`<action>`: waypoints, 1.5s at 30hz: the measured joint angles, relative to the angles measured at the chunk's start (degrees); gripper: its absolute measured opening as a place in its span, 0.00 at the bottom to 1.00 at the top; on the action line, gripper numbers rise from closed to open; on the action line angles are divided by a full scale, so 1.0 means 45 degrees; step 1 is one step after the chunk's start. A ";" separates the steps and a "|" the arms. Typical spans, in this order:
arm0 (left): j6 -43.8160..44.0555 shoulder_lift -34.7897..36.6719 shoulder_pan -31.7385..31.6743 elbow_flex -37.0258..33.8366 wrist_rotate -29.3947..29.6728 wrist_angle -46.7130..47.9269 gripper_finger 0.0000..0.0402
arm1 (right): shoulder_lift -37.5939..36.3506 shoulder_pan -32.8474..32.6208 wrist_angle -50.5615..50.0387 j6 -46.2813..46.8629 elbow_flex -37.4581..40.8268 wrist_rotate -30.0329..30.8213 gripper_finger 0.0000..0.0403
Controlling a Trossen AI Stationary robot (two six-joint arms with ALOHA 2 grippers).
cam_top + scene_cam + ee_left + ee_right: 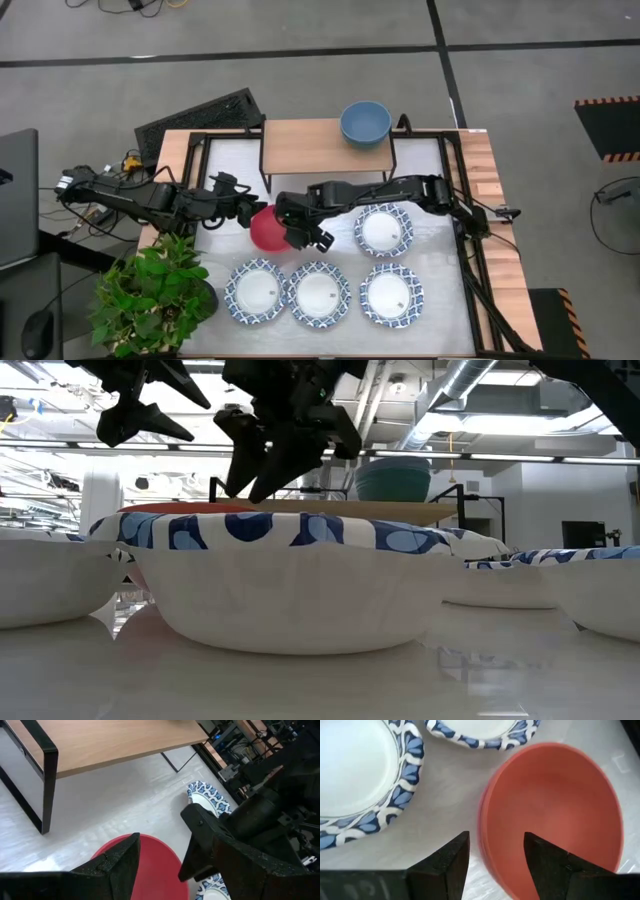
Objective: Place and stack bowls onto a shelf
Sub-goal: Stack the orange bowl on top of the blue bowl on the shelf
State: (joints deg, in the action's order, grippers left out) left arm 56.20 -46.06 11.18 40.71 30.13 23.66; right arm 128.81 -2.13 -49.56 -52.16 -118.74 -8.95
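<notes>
The red-pink bowl [265, 232] sits on the white table top, in front of the shelf [310, 148]. The green-to-blue bowl [365, 123] stands on the shelf's right end and shows in the low view [393, 478]. My right gripper [303, 232] is open at the red-pink bowl [555, 805]; its fingers straddle the rim [492, 857]. My left gripper [248, 210] is open just above the bowl's other side [150, 865]. Four blue-rimmed bowls lie on the table: one [383, 230] right of the red one, three in a front row [255, 291], [319, 294], [391, 295].
A potted green plant [150, 290] stands at the table's front left corner. A black flat mat [200, 118] lies behind the table's back left. A black metal frame [462, 225] runs along the table's sides. In the low view a patterned bowl [290, 595] fills the foreground.
</notes>
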 joint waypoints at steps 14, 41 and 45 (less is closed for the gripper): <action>0.0012 0.0000 0.0000 0.0000 0.0000 0.0000 0.58 | -0.0012 0.0105 0.0720 -0.0087 0.1300 0.0000 0.46; 0.0021 0.0000 0.0000 0.0000 0.0003 -0.0005 0.58 | -0.0063 0.0075 -0.1419 0.2282 0.1472 0.1176 0.08; 0.0007 0.0000 -0.0005 0.0000 0.0005 -0.0005 0.58 | -0.0212 -0.0037 -0.2338 0.2676 0.1469 0.1205 0.10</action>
State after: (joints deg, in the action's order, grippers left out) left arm 56.23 -46.06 11.16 40.71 30.15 23.64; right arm 127.86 -2.29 -60.08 -40.12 -112.13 -3.53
